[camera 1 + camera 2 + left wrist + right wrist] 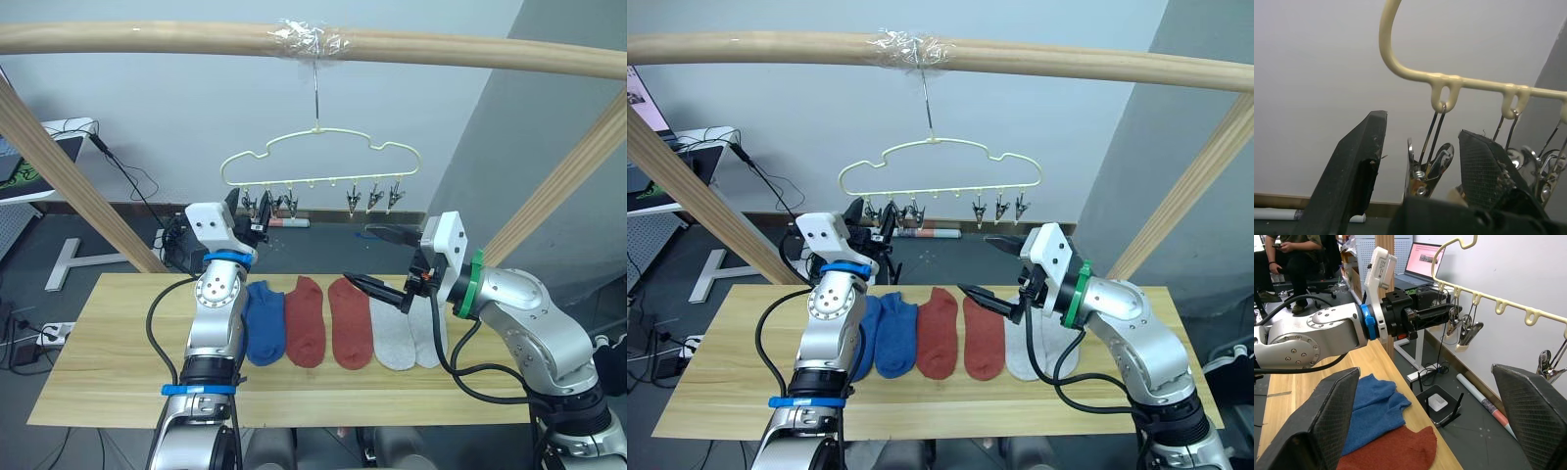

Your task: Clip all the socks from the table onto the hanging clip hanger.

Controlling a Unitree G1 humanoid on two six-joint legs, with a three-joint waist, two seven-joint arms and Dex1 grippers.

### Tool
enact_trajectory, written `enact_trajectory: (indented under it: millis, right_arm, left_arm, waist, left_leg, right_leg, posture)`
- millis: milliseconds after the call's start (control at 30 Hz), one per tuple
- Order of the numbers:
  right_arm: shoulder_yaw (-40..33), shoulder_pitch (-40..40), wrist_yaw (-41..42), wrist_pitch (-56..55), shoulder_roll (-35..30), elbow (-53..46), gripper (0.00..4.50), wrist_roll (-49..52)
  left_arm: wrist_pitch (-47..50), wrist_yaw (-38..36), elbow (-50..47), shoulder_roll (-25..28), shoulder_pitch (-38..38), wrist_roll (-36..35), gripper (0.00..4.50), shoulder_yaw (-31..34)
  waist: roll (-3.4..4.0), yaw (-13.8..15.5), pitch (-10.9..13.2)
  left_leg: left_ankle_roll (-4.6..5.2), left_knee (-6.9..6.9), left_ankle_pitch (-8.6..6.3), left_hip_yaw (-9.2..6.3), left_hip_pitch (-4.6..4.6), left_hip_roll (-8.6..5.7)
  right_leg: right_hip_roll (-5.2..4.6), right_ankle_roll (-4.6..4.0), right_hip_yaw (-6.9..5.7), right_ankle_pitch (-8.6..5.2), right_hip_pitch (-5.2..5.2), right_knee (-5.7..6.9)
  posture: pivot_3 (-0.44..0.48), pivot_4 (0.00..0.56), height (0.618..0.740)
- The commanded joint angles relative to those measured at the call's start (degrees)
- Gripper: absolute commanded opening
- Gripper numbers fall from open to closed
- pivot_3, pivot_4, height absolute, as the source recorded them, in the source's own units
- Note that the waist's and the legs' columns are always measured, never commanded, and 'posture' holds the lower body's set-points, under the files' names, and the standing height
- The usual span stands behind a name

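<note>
Table: the wide light wooden plank table (118, 382) lies below both claws.
Socks: blue, rust-red and light grey knit socks (338, 323) lie in a row between the arms.
Hanger: the thin pale-yellow wire clip hanger (318, 157) hangs above.
Left claw (1422, 161): partly open around one small silver clip (1427, 166).
Right claw (385, 262): spread wide, holding nothing, over the grey socks.

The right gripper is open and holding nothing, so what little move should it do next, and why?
Probably lower the right gripper onto a grey sock on the table. It is open and hovers above the socks, all six lie flat, and the left gripper is open around a hanger clip.
</note>
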Motion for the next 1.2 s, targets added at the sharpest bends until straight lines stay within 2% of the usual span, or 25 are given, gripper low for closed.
enact_trajectory:
  millis: [33, 133, 267, 333, 433, 567, 767, 900, 1000, 1200]
  right_arm:
    - [-0.6, -0.6, 0.3, -0.8, 0.2, -1.1, 4.5, 1.2]
    - [-0.6, -0.6, 0.3, -0.8, 0.2, -1.1, 4.5, 1.2]
    - [-0.6, -0.4, 0.2, -0.8, 0.1, -1.2, 4.5, 1.0]
    - [-0.7, 0.3, -0.1, -0.6, -0.2, -1.5, 4.5, 0.7]
    - [-1.0, 2.3, -1.1, -0.9, -1.1, -1.4, 4.5, -1.0]
    - [-2.7, 10.6, -6.1, -3.7, -2.5, 1.8, 4.5, -7.3]
    - [-2.7, 17.1, -15.1, -8.7, 0.3, 11.7, 4.5, -16.6]
    - [-3.3, 16.0, -19.9, -12.5, 3.8, 21.9, 4.5, -20.0]
    - [-5.3, 12.1, -23.2, -15.0, 7.6, 32.1, 4.5, -20.1]
    - [-8.0, 6.1, -26.1, -17.9, 10.7, 44.7, 4.5, -19.9]
  left_arm:
    - [-1.6, -0.6, -0.7, 0.4, -0.8, -0.2, 2.5, -0.1]
    - [-1.8, -0.6, -0.7, 0.3, -0.9, -0.1, 1.86, 0.0]
    - [-1.9, -0.9, -0.9, 0.3, -0.8, -0.1, 0.6, -0.1]
    - [-2.0, -0.8, -0.9, 0.4, -0.7, 0.2, 0.23, -0.1]
    - [-2.1, -0.7, -1.3, 0.5, -0.2, 0.4, 0.21, -0.1]
    - [-1.6, -1.0, -2.8, 1.0, 0.6, 0.3, 0.21, -0.1]
    - [-0.3, -1.7, -4.7, 1.5, 1.7, -0.1, 0.21, -0.3]
    - [0.4, -2.7, -5.0, 1.8, 1.7, -0.5, 0.21, -0.4]
    - [1.0, -3.0, -5.1, 2.0, 1.7, -0.5, 0.21, -0.4]
    - [2.0, -3.4, -6.1, 2.5, 2.1, -0.6, 0.21, -0.2]
  waist:
    - [0.0, 0.0, 0.0]
    - [0.0, 0.0, 0.0]
    - [0.01, 0.0, 0.1]
    - [0.01, 0.0, 0.1]
    - [0.01, 0.0, 0.1]
    - [0.01, 0.2, 0.1]
    - [0.05, 0.0, 0.1]
    - [0.14, -0.1, 0.2]
    - [0.2, -0.1, 0.4]
    - [0.32, 0.0, 0.7]
  left_leg:
    - [0.0, 0.0, 0.0, 0.0, 0.0, 0.0]
    - [0.0, 0.0, 0.0, 0.0, -0.01, 0.0]
    - [0.0, -0.01, 0.0, 0.0, 0.0, 0.0]
    - [0.0, -0.01, 0.0, 0.0, -0.01, 0.0]
    - [0.0, -0.02, 0.0, 0.0, -0.02, 0.0]
    - [0.0, -0.08, 0.0, -0.06, -0.07, 0.0]
    - [-0.02, -0.1, -0.01, 0.12, -0.09, 0.0]
    - [-0.02, -0.09, -0.01, 0.18, -0.05, 0.01]
    - [-0.02, -0.08, -0.01, 0.23, -0.03, 0.01]
    - [-0.02, -0.08, -0.01, 0.27, -0.09, -0.01]
  right_leg:
    - [0.0, 0.0, 0.0, 0.0, 0.0, 0.0]
    - [0.0, 0.0, 0.0, 0.0, 0.0, -0.01]
    - [0.0, 0.0, -0.01, 0.0, 0.0, -0.02]
    - [0.0, 0.0, 0.0, 0.0, 0.0, -0.03]
    - [0.0, 0.0, -0.01, 0.0, 0.0, -0.07]
    - [-0.03, 0.01, -0.08, 0.0, 0.03, -0.24]
    - [-0.08, 0.15, 0.08, 0.07, 0.01, -0.38]
    - [-0.05, 0.2, 0.14, 0.1, 0.01, -0.38]
    - [-0.04, 0.22, 0.19, 0.12, 0.01, -0.38]
    - [-0.05, 0.26, 0.22, 0.15, 0.0, -0.46]
  posture:
    - [-0.015, 0.196, 0.694]
    - [-0.016, 0.197, 0.694]
    - [-0.016, 0.197, 0.694]
    - [-0.016, 0.197, 0.694]
    - [-0.016, 0.197, 0.694]
    - [-0.016, 0.197, 0.694]
    - [-0.009, 0.205, 0.694]
    - [-0.013, 0.21, 0.694]
    - [-0.009, 0.212, 0.694]
    - [0.004, 0.215, 0.694]
